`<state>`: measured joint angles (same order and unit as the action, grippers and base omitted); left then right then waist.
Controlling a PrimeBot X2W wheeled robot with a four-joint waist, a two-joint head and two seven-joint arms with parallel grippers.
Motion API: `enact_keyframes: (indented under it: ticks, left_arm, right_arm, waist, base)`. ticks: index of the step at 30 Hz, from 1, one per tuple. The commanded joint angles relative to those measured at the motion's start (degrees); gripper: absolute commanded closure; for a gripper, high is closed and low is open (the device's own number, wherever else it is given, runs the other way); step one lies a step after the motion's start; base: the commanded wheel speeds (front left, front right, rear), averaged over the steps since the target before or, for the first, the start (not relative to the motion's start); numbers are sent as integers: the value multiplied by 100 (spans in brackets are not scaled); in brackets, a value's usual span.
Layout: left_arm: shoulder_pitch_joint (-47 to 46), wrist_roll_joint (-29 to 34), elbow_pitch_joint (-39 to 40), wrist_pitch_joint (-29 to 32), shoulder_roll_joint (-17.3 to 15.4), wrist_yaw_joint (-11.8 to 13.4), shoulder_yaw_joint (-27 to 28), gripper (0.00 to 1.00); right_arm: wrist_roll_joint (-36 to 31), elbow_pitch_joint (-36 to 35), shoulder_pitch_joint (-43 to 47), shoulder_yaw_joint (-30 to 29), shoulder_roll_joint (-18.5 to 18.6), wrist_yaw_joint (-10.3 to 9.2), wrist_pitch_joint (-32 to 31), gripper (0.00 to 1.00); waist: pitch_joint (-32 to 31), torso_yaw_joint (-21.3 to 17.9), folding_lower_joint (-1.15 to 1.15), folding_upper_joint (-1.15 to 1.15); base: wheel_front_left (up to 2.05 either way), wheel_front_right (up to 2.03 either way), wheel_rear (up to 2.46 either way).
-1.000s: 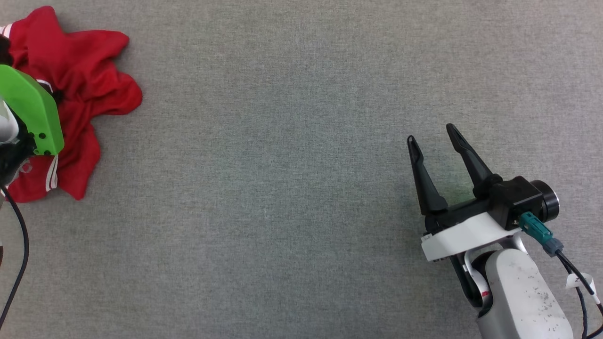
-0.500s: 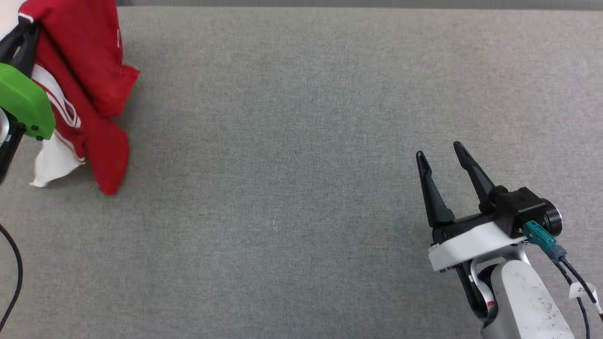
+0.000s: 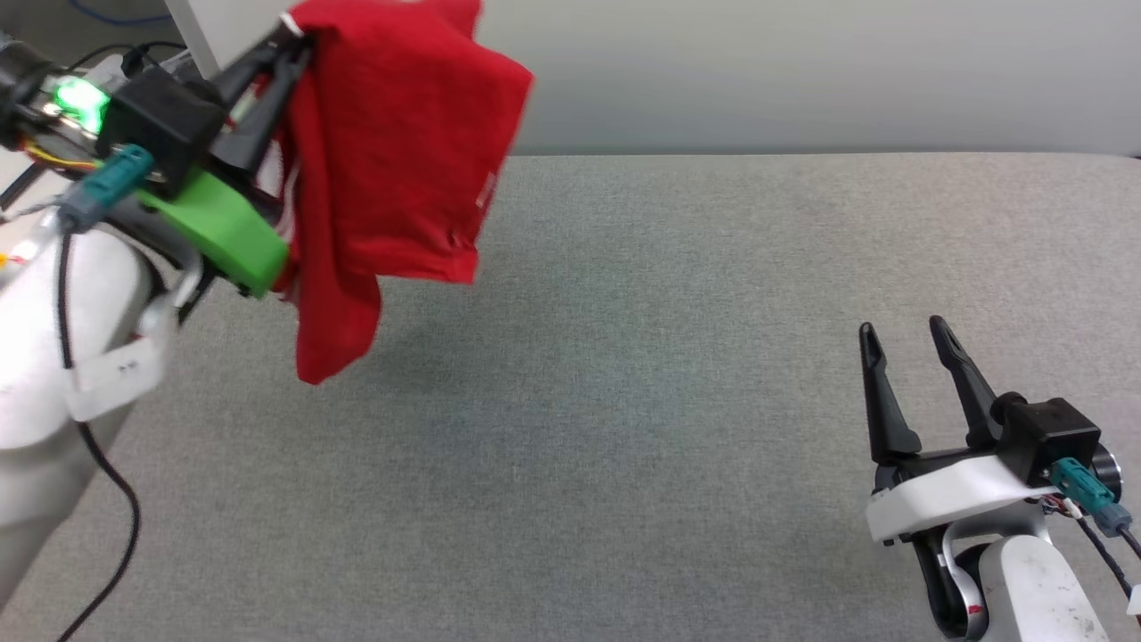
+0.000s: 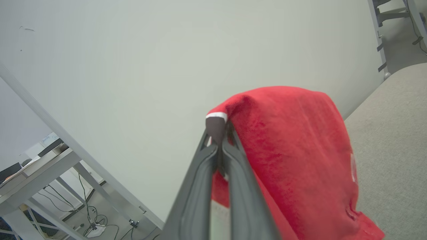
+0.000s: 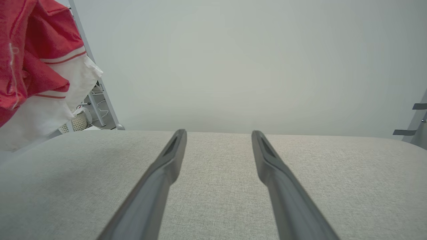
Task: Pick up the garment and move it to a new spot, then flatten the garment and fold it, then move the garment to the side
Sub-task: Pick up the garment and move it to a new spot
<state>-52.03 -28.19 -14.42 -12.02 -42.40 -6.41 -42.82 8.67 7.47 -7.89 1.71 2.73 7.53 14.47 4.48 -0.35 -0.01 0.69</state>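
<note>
the left gripper (image 3: 290,43), black-fingered with a bright green plastic cover (image 3: 227,234) on its body, is raised at the upper left of the head view. its two fingers are pinched tight together on a fold of the red jersey garment (image 3: 392,160), right by a strip of white-edged trim. the garment hangs free from that pinch, clear of the grey fabric-covered counter (image 3: 642,419). it drapes down and to the right of the fingers in a bunched mass, its lowest red corner dangling above the counter's left part. in the right wrist view a white sleeve with thin red stripes hangs at the far left. the right gripper (image 3: 900,328) is low at the lower right of the head view, well apart from the garment. its fingers are spread wide with nothing between them, pointing towards the pale wall (image 3: 802,71) behind the counter.
</note>
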Motion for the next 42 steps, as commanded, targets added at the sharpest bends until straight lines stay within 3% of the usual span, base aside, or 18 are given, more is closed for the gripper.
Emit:
enact_keyframes:
  ticks: [1,10,16,22,23,24,28,33,42]
  left_arm:
    - [78,41,69,13,187,-33,-112,100]
    - [419,145,17,-105,1358,-87,-1186,100]
    - [909,107,-515,-217,2369,-101,-1978,100]
    - [1270,-25,-1224,-261,3089,-105,-2611,100]
    - [1288,-35,-1308,-264,3157,-106,-2670,67]
    - [1314,-53,-1404,-270,3231,-106,-2702,0]
    - [1343,-132,-1647,-285,3341,-106,-2729,0]
    - [1352,-204,-1565,-294,3236,-107,-2448,0]
    - [1615,-242,-999,-296,2540,-1,-1803,0]
  right_arm:
    - [-29,-35,84,-83,15,-4,52,0]
    - [-149,-160,20,-581,15,-4,52,0]
    - [-192,-273,-92,-761,15,-4,52,0]
    - [-230,-269,-119,-767,15,-4,52,0]
    - [-234,-259,-117,-749,15,-4,52,0]
    - [-236,-247,-116,-727,15,-4,52,0]
    - [-235,-206,-92,-640,15,-4,52,0]
    - [-234,-162,-12,-567,15,-4,52,0]
    - [-242,-84,209,-538,15,-4,52,0]
  waist:
    - [-160,-162,1,-69]
    - [-58,-529,1,-69]
    - [207,-737,1,-69]
    - [316,-762,1,-69]
    - [314,-753,1,-69]
    - [308,-732,1,-69]
    - [242,-604,1,-69]
    - [46,-391,1,-69]
    - [-433,19,1,-69]
  base:
    - [0,0,0]
    - [0,0,0]
    - [0,0,0]
    - [0,0,0]
    - [0,0,0]
    - [0,0,0]
    - [0,0,0]
    - [0,0,0]
    - [0,0,0]
